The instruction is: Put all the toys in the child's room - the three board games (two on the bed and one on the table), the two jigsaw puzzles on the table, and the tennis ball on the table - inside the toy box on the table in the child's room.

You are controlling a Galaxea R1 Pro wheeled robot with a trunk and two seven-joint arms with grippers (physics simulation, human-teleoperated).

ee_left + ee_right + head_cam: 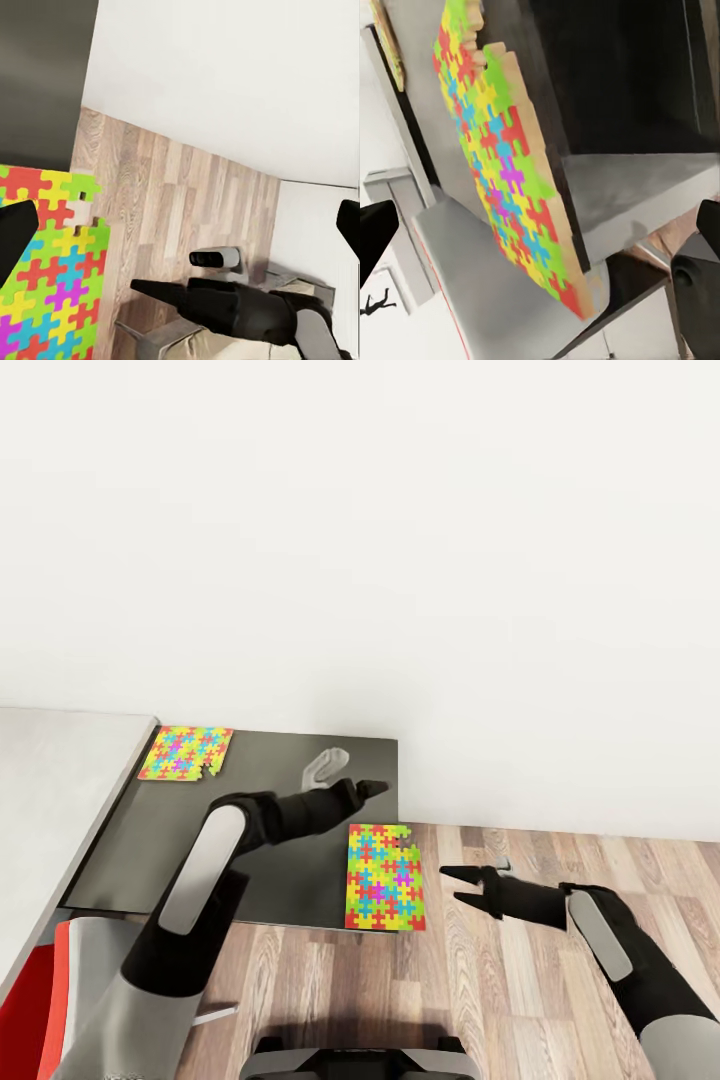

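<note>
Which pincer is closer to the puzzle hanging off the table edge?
Roughly equal. The left pincer hovers just behind the puzzle; the right pincer sits just beside it, over the floor.

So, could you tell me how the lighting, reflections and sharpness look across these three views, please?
Head view: soft even light, a pale reflection on the dark table section, and everything sharp, including both jigsaw puzzles. Left wrist view: a sharp right gripper over faintly shadowed floor. Right wrist view: the near puzzle strongly foreshortened, its colours slightly smeared.
</note>
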